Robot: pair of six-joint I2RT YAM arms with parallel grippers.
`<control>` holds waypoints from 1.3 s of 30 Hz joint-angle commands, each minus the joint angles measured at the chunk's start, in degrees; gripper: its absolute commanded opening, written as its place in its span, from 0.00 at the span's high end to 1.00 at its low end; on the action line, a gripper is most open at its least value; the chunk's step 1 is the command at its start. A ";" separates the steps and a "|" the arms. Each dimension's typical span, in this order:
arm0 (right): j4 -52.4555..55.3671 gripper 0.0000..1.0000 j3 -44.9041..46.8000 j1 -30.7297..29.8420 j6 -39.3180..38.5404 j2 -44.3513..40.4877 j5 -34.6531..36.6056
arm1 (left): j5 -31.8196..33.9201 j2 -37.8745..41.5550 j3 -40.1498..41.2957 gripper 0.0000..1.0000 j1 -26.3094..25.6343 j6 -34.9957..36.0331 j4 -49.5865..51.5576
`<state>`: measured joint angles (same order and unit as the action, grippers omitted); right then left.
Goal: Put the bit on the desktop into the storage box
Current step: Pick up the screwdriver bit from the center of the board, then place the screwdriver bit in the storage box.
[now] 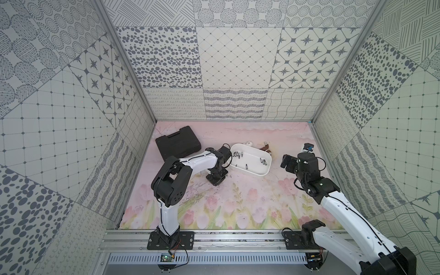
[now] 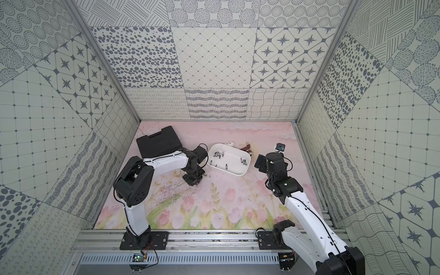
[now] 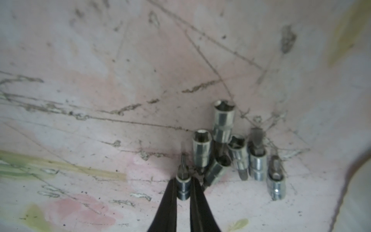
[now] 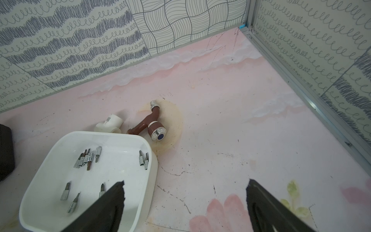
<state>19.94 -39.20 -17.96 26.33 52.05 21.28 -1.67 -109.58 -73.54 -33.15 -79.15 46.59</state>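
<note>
- black fingers (image 3: 168, 200) of the left gripper (image 3: 183, 181) fill the near edge of the left wrist view, clenched on one bit (image 3: 182, 188) by its round silver base.
- that bit's long axis runs in line with the fingers, its driver tip pointing away from the wrist; i cannot tell whether it has cleared the tabletop (image 3: 100, 80).
- just beside it lies a heap of bits and sockets (image 3: 236, 152), touching one another, not yet picked.
- in both top views the left gripper (image 1: 215, 178) sits low, just off the near left corner of the storage box (image 1: 252, 172), so this arm is the nearer one.
- judged from that, the coming move is a lift, then a short carry over the box's near wall before letting go.
- right gripper (image 4: 185, 181) hangs released and empty at the box's right end, one finger over the box (image 4: 153, 170), one over bare tabletop.
- stored bits (image 4: 86, 158) lie scattered inside the box.
- risk, as i read it: the neighbouring heap may be dragged along on the lift.
</note>
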 commanded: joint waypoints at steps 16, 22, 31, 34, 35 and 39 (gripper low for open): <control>-1.38 0.03 -0.44 0.29 -0.10 -0.86 0.47 | 6.80 10.51 -6.05 1.00 -0.57 10.91 2.37; -1.35 0.03 -0.69 0.29 -0.20 -0.81 0.34 | 5.54 9.83 -8.32 1.00 -2.09 17.74 -1.82; -1.40 0.03 -0.75 0.29 -0.57 -1.16 0.61 | -1.90 6.65 -10.61 1.00 -2.86 27.11 -10.66; -1.35 0.03 -0.63 0.29 -0.66 -1.18 0.69 | -4.54 5.31 -12.06 1.00 -2.97 30.69 -13.55; -1.39 0.03 -0.59 0.29 -0.66 -1.18 0.68 | -5.58 4.67 -12.76 1.00 -3.08 31.89 -14.44; -1.36 0.03 -0.52 0.29 -0.57 -1.23 0.60 | -11.60 1.08 -16.29 1.00 -3.39 37.24 -17.11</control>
<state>19.92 -39.20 -17.93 26.30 51.70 21.26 -4.29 -105.71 -86.54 -36.05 -53.19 36.34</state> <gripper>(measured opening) 0.966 0.143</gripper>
